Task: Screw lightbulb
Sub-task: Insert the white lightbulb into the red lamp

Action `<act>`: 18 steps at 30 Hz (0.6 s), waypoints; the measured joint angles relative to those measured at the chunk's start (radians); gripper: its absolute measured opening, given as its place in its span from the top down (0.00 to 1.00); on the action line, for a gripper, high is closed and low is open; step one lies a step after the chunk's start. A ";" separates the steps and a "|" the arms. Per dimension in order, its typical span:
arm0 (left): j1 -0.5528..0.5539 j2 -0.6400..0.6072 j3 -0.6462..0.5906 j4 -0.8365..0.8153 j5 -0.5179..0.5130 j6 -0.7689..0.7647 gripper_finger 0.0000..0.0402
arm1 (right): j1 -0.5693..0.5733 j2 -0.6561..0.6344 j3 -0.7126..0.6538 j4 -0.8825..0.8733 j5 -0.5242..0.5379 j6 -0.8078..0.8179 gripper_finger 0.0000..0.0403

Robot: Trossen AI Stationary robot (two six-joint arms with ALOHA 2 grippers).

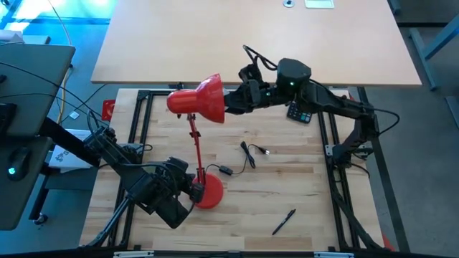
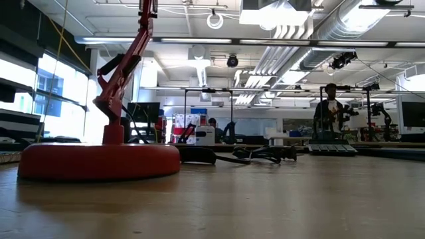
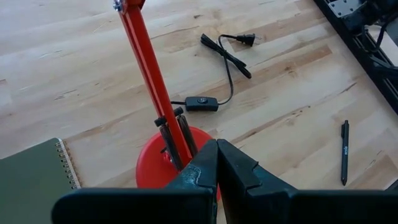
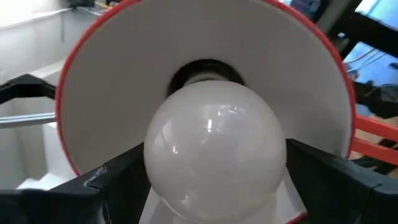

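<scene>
You see the right gripper [image 4: 214,180] at the mouth of the red lamp shade [image 4: 112,93], its fingers pinching the lightbulb [image 4: 214,149], whose base meets the socket; the left gripper [image 3: 217,168] has its fingers pressed together just above the lamp base [image 3: 149,165].

Open workshop with exposed ceiling ducts [image 2: 345,23], bright windows [image 2: 56,99], and distant benches [image 2: 332,149].
</scene>
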 joint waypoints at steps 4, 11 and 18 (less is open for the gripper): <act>0.000 0.000 0.000 0.000 0.000 0.000 1.00 | -0.009 -0.005 0.000 -0.010 -0.005 -0.003 0.15; -0.005 0.000 0.000 0.001 0.000 -0.003 1.00 | -0.055 -0.079 0.000 -0.079 0.032 -0.063 0.15; -0.004 0.000 0.000 -0.006 -0.007 -0.001 1.00 | -0.044 -0.072 -0.001 -0.134 -0.016 -0.062 0.15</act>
